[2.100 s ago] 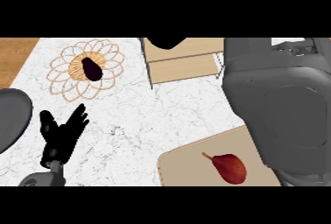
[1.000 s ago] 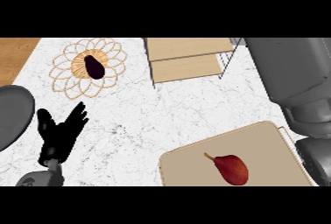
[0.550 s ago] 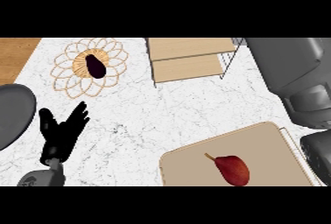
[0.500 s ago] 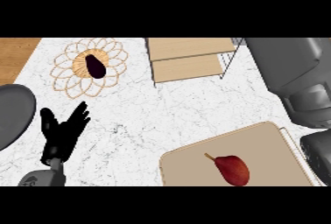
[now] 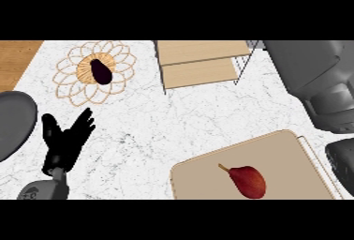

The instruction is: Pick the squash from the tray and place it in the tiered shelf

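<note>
The squash (image 5: 247, 181) is red-brown and pear-shaped with a thin stem, and it lies on the tan tray (image 5: 290, 150) at the lower right. The tiered shelf (image 5: 200, 63), with wooden boards in a thin wire frame, stands at the top middle. My left hand (image 5: 66, 140) rests open at the lower left, fingers up, far from the tray. My grey right forearm (image 5: 321, 84) fills the right side. A dark shape that may be my right hand (image 5: 343, 161) shows at the right edge beside the tray, mostly cut off. Nothing touches the squash.
A woven flower-shaped mat (image 5: 76, 77) at the upper left carries a dark purple eggplant (image 5: 101, 72). A strip of wooden surface (image 5: 17, 58) borders the marble top at the far left. A grey rounded body part (image 5: 12, 124) bulges in at the left edge.
My right arm has drawn back from over the shelf to the right edge, uncovering the shelf and the tray. The left hand and the squash have stayed put.
</note>
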Robot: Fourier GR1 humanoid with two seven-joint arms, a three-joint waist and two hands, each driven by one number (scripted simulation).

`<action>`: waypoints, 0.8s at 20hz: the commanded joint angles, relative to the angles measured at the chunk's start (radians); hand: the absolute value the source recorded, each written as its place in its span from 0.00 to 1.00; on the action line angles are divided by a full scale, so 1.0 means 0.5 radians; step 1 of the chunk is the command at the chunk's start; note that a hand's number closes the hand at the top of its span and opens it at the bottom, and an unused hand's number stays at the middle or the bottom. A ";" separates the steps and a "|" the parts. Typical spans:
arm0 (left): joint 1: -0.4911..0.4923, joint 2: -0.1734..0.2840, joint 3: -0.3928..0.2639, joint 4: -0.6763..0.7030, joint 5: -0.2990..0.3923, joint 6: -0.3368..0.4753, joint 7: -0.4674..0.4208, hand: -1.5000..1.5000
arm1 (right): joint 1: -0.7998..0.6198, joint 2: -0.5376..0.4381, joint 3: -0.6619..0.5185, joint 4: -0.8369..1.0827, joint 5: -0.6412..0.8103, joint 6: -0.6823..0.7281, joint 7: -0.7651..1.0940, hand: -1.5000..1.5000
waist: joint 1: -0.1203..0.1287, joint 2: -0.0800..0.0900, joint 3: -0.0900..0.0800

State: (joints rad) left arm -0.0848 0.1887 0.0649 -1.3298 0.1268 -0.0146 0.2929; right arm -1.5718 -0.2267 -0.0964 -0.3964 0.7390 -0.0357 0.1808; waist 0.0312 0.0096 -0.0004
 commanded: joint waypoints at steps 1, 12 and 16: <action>0.010 -0.040 -0.022 -0.005 -0.055 0.070 -0.003 0.50 | 0.014 0.041 -0.120 -0.018 -0.093 -0.116 0.091 1.00 | -0.018 -0.009 0.000; 0.009 0.038 0.044 -0.051 0.021 -0.019 0.056 0.50 | -0.065 0.019 -0.577 -0.044 -0.525 -0.324 0.086 0.00 | -0.014 -0.011 0.001; 0.020 -0.025 -0.009 -0.054 -0.013 -0.004 0.000 0.50 | -0.120 0.011 -0.738 0.001 -0.665 -0.453 0.057 0.00 | 0.025 0.007 -0.001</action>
State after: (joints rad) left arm -0.0799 0.1772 0.0634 -1.3452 0.1195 -0.0092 0.2985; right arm -1.6145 -0.2212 -0.3988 -0.4004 0.4686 -0.2176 0.2135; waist 0.0355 0.0104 -0.0002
